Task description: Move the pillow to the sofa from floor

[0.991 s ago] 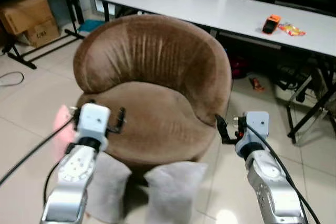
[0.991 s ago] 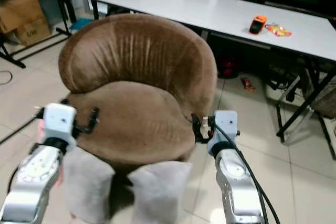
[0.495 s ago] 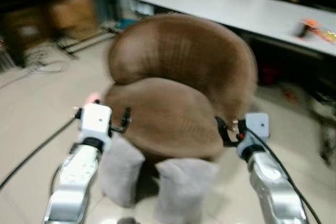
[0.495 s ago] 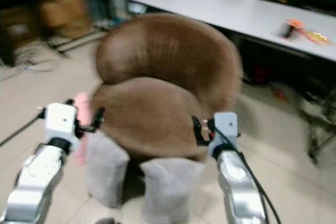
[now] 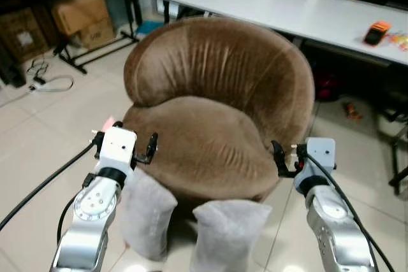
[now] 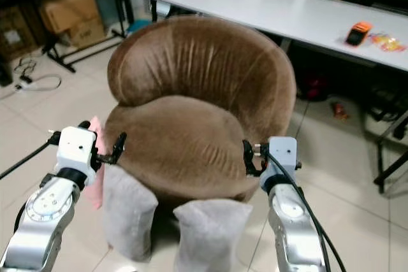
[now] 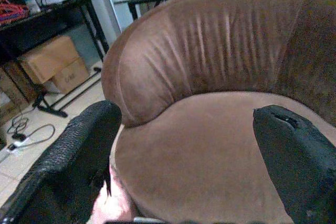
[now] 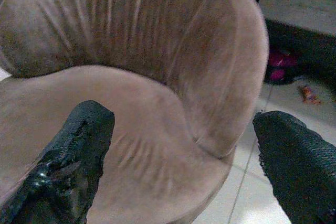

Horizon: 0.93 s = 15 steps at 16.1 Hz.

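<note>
1. Nearest the camera, two grey pillows stood on the tiled floor (image 5: pixel 38 125) against the front of the sofa: the left pillow (image 5: pixel 146 211) below the left gripper, and the right pillow (image 5: pixel 228 234) just beside it, toward the middle. A dark gap lay between them at the sofa's base.
2. The left gripper (image 5: pixel 125 148) hovered at the sofa's front left edge, above the left pillow and apart from it. Its fingers (image 7: pixel 79 166) were spread wide with nothing between them, the sofa seat showing in the gap in the left wrist view.
3. The right gripper (image 5: pixel 288 157) hung at the sofa's front right edge, above the floor beside the seat. Its fingers (image 8: pixel 79 156) were likewise spread wide and empty, framing the seat and backrest in the right wrist view.
4. A small pink thing (image 6: pixel 95 157) showed low beside the left arm, partly hidden; what it was could not be told.
5. The brown round sofa (image 5: pixel 217 93) stood just beyond the grippers, its seat bare and its curved backrest rising behind.
6. Behind the sofa ran a long white tabletop (image 5: pixel 287 11), carrying an orange device (image 5: pixel 374 32) near its right end.
7. Far left, cardboard boxes (image 5: pixel 80 17) sat by a dark rack, with a white cable (image 5: pixel 48 84) lying on the floor.
</note>
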### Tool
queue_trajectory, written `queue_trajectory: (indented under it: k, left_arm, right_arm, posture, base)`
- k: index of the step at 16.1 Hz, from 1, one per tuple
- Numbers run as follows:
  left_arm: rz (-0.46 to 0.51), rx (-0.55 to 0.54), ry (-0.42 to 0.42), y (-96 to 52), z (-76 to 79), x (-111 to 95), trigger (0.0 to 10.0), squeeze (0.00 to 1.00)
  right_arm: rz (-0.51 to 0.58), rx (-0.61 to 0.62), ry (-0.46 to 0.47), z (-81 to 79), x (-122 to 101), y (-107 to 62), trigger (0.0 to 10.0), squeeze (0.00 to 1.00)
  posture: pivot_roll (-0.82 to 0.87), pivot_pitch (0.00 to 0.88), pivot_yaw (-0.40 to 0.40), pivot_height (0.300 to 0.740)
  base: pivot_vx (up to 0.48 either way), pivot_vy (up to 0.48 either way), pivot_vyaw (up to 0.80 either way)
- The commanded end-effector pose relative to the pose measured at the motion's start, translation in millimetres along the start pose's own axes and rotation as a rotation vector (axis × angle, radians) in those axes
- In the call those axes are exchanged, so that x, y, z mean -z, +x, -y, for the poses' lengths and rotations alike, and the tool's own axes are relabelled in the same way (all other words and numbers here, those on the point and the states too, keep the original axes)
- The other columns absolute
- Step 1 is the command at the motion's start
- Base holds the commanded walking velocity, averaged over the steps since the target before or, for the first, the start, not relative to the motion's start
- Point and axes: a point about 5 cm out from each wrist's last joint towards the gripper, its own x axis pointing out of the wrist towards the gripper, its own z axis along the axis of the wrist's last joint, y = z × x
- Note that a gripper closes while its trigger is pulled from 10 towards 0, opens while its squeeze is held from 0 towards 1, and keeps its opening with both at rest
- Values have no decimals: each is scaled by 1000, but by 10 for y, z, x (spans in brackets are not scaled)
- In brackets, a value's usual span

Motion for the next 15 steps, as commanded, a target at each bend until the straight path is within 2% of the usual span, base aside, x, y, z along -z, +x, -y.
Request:
queue_trajectory:
  k: [1, 9, 15]
  left_arm:
    - [3, 7, 4, 14, 6, -3, 10000, 0]
    - [34, -8, -3, 14, 23, -5, 10000, 0]
    - [26, -31, -35, 12, 20, 15, 10000, 0]
  right_arm:
    - [-9, 8, 29, 40, 10, -1, 10000, 0]
    - [-6, -42, 68, -18, -20, 8, 10000, 0]
    - [2, -66, 59, -42, -46, 30, 10000, 0]
  posture:
    - [62, 0, -12, 730]
    - [68, 0, -28, 650]
    - [68, 0, -32, 615]
  base:
    - [0, 0, 0]
    - [0, 0, 0]
    - [0, 0, 0]
